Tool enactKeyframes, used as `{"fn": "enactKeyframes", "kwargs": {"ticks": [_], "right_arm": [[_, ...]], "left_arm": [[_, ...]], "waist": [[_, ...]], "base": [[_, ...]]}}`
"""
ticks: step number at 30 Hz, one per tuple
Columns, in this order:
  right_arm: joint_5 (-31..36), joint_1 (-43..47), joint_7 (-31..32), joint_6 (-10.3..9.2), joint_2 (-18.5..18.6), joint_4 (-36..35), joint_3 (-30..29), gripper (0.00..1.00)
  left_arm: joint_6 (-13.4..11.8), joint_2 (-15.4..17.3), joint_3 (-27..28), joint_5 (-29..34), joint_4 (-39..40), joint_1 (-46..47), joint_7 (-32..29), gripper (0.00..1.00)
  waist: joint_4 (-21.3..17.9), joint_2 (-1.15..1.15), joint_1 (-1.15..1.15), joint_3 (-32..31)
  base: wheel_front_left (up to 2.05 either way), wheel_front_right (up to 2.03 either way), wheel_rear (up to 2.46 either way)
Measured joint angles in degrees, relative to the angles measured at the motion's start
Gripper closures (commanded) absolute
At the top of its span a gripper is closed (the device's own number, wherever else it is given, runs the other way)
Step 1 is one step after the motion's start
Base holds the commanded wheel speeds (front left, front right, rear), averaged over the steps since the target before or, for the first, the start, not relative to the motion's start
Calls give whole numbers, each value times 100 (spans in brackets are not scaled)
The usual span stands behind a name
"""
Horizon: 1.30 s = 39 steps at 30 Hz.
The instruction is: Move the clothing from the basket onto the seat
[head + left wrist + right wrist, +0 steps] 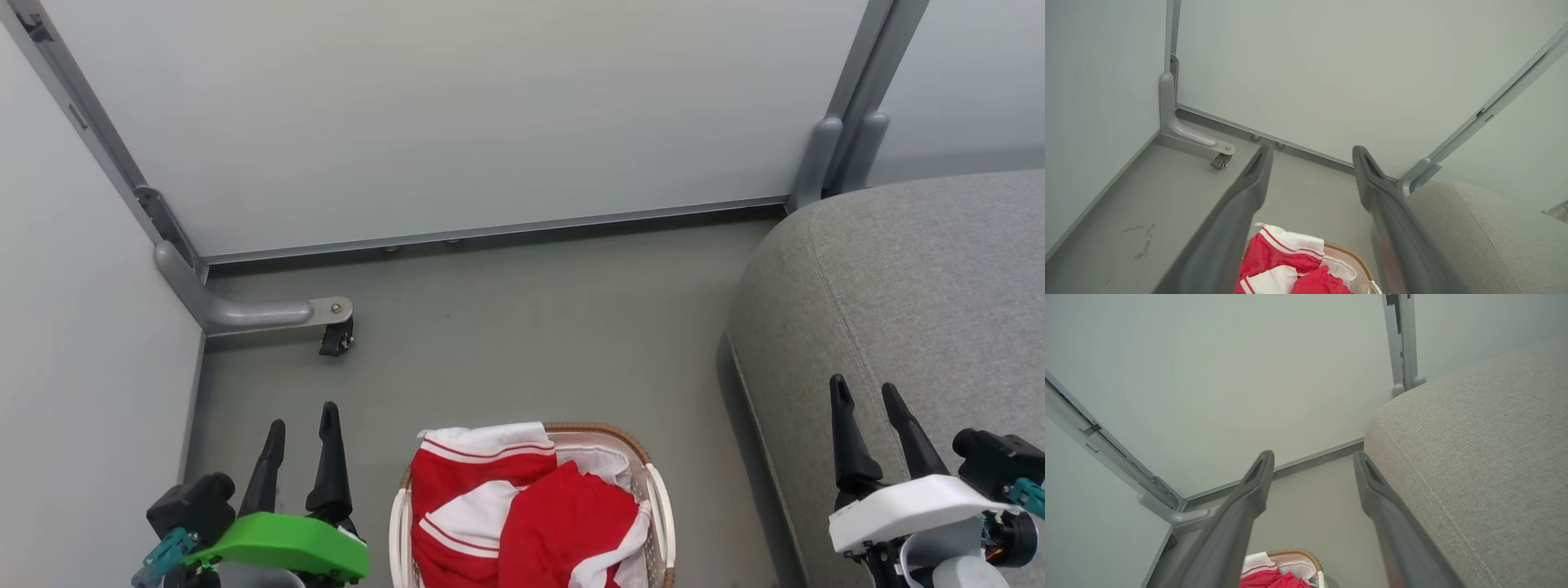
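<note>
Red clothing with white panels and striped trim lies piled in the white basket, which has a brown woven rim and stands on the floor at the bottom centre. The clothing and basket rim also show low in the left wrist view, and the clothing and basket rim at the bottom of the right wrist view. The grey seat fills the right side. My left gripper is open, left of the basket, holding nothing. My right gripper is open and empty over the seat's front part.
White partition panels with grey metal frames close off the back and left. A grey panel foot with a black caster juts onto the grey floor behind my left gripper. The floor carries a faint stain at left.
</note>
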State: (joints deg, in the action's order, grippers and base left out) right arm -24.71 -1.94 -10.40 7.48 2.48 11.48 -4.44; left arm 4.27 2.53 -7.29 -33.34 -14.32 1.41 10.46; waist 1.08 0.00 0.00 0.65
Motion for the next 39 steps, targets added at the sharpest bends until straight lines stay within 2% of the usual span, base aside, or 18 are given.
{"fn": "enactKeyframes", "kwargs": {"ticks": [39], "right_arm": [[1644, 83, -436, 0, 20, 43, 74, 0]], "left_arm": [[-34, 15, -270, 1310, -358, -80, 431, 0]], "waist": [[82, 0, 0, 39]], "base": [[0, 0, 0]]}}
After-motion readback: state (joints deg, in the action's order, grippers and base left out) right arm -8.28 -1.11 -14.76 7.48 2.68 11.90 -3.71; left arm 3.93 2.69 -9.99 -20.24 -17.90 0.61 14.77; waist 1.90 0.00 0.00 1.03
